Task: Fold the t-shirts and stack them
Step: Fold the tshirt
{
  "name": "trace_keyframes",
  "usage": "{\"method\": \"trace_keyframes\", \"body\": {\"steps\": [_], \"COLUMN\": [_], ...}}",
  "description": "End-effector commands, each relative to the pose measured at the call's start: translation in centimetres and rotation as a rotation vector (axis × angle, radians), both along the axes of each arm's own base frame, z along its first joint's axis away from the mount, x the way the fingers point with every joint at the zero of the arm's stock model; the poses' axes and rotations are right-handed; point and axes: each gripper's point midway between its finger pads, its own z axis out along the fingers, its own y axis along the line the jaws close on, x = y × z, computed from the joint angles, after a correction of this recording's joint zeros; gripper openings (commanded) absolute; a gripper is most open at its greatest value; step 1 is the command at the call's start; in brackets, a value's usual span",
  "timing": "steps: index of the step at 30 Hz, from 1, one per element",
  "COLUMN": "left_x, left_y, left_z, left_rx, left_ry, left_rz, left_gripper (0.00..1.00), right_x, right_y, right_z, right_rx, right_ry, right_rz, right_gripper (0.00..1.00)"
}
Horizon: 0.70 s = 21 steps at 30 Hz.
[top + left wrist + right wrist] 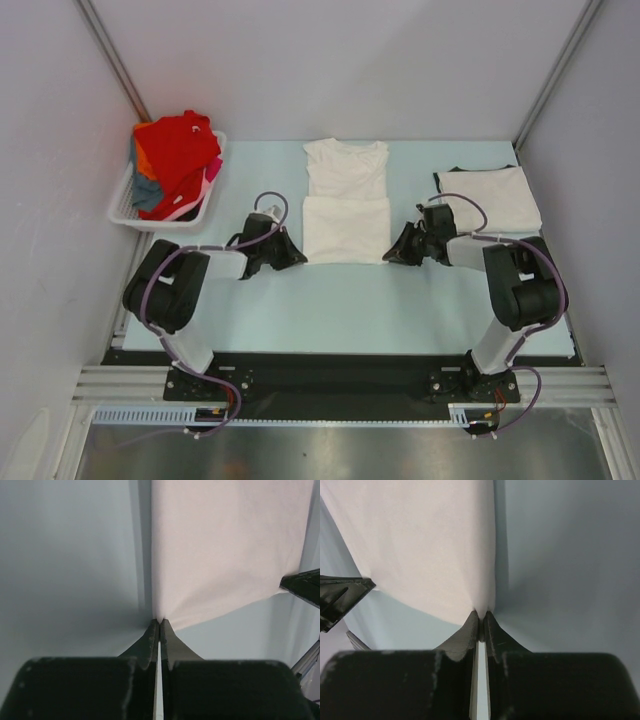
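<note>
Up close, white tee [225,545] in left hand [160,622], right hand [482,614]; overhead, basket [124,208]

The near half of the table [340,310] lies bare from side to side. Farther back the white t-shirt [345,200] fills the middle, its near corners pinched by the left gripper [302,260] and right gripper [389,257], with bare lanes on either side. The basket [122,212] of coloured t-shirts [178,150] blocks the far-left corner, a folded tee [495,195] the far right
</note>
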Motion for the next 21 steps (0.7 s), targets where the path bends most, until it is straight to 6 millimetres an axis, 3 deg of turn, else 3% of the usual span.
{"method": "trace_keyframes", "body": {"steps": [1,4,12,15,16,21], "left_x": [-2.3,-3.0,-5.8,-6.9,-6.8,-7.7], "left_y": [1.0,0.8,1.1,0.8,0.6,0.6], "left_z": [-0.2,1.3,4.9,7.1,8.6,12.0], "left_rx": [0.062,0.041,0.004,-0.044,-0.065,-0.103], "left_ry": [0.025,0.008,-0.021,-0.047,-0.083,-0.11], "left_rz": [-0.036,-0.062,-0.118,-0.142,-0.15,-0.173], "left_gripper": [0.0,0.0,0.0,0.0,0.0,0.0], "right_x": [-0.6,-1.4,-5.7,-6.6,-6.9,-7.2], "right_y": [0.5,0.5,0.1,-0.2,-0.4,-0.6], "right_z": [1.8,3.4,7.6,9.1,10.3,14.2], "right_rx": [0.028,0.028,0.025,0.026,0.026,0.027], "right_ry": [-0.043,-0.067,-0.111,-0.127,-0.151,-0.21], "right_rz": [0.031,0.043,0.098,0.097,0.095,0.099], "right_gripper": [0.0,0.0,0.0,0.0,0.0,0.0]}}
